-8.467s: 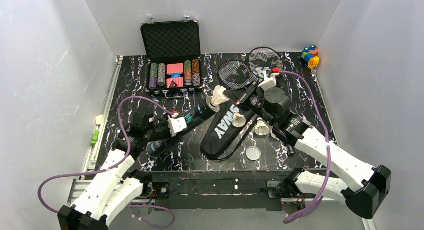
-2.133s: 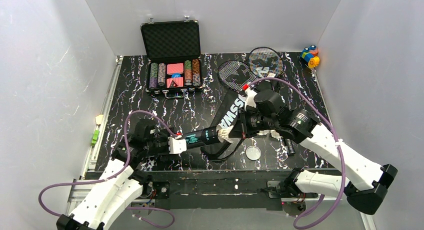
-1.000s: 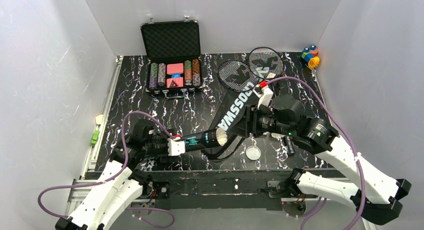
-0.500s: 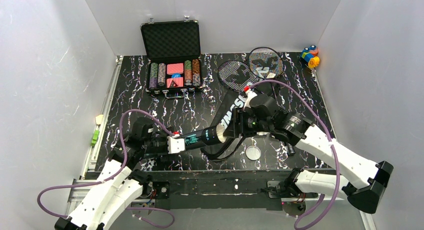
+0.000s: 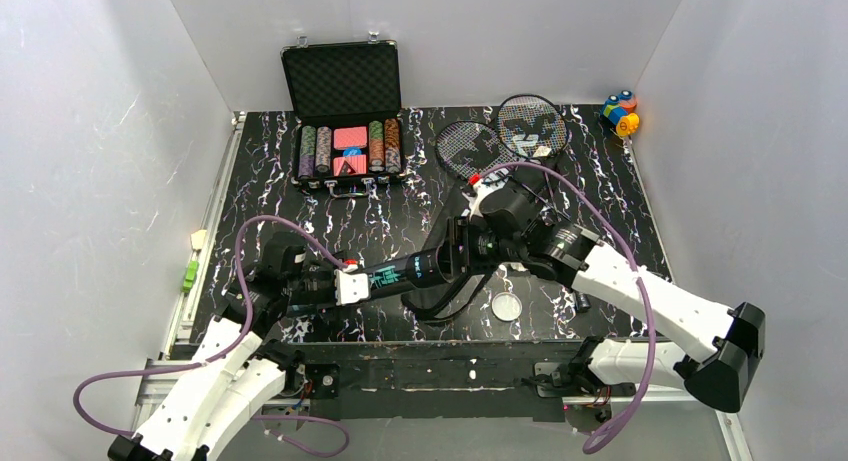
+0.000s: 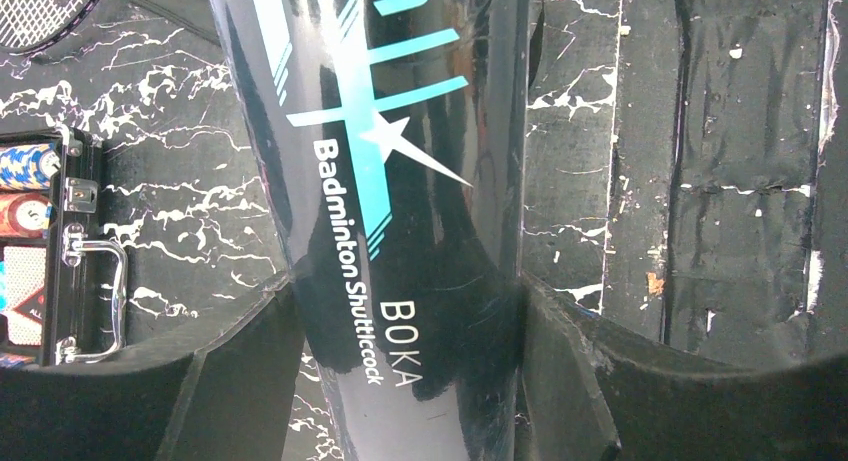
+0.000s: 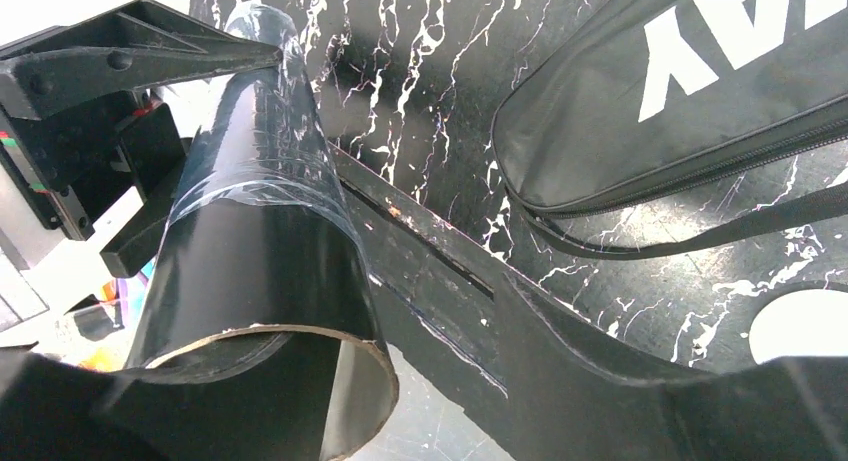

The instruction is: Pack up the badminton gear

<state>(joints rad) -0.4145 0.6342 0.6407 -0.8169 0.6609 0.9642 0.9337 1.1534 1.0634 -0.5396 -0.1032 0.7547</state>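
Note:
The long black tube with teal print (image 5: 400,272) is lifted just above the table, and my left gripper (image 5: 348,284) is shut on its lower end (image 6: 400,181), both fingers pressed to its sides. My right gripper (image 5: 463,251) is at the tube's open mouth (image 7: 262,381), which lies between its open fingers with a gap to the right finger (image 7: 560,351). No shuttlecock shows at the mouth. The black CROSSWAY bag (image 7: 650,131) lies under the right arm (image 5: 447,224). Two black-framed rackets (image 5: 470,146) (image 5: 531,124) lie at the back.
An open black case of poker chips (image 5: 345,146) stands at the back left. Colourful toy blocks (image 5: 620,111) sit in the far right corner. A round clear lid (image 5: 506,306) and a small black cylinder (image 5: 583,301) lie near the front edge.
My right gripper has moved left onto the tube's open end and opened wider. The white shuttlecock seen at the tube's mouth a second ago no longer shows. The left arm has hardly moved.

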